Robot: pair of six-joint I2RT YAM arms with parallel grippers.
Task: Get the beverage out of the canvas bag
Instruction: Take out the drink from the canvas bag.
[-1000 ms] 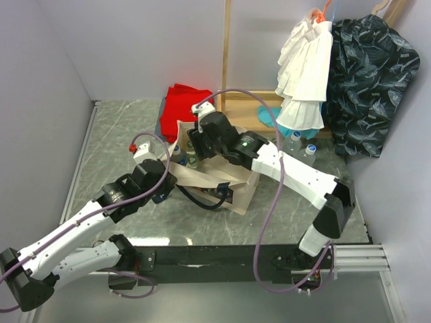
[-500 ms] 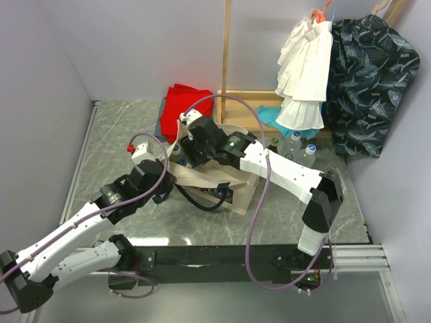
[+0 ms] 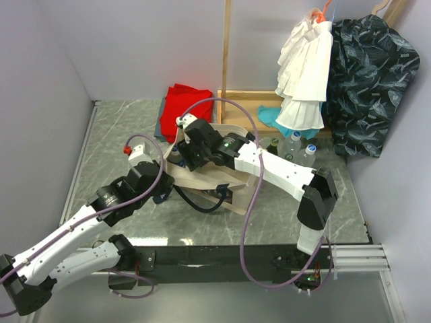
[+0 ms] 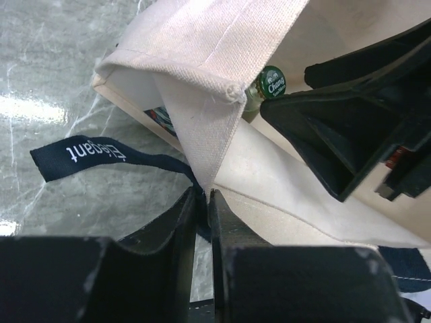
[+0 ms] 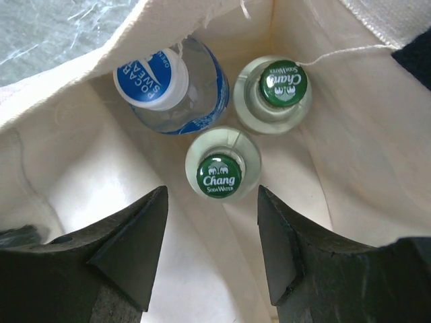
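Hovering released over a Chang bottle [image 5: 219,173] — likely glass, heavy, slick, best gripped at the neck — is the right pincer [image 5: 212,196], while the left pincer [image 4: 203,202] clenches the canvas bag [image 4: 202,40].

It was a robotics lab cell dressed as a home corner. Plain pale walls [image 3: 135,47] boxed in a marble-patterned tabletop [image 3: 114,128], and white robot arms [image 3: 283,171] were bolted to a black rail [image 3: 215,254]. The props were a canvas bag [image 3: 232,185], a red cloth [image 3: 182,104] and clothes [image 3: 303,74] hung on a wooden rack [image 3: 227,47].
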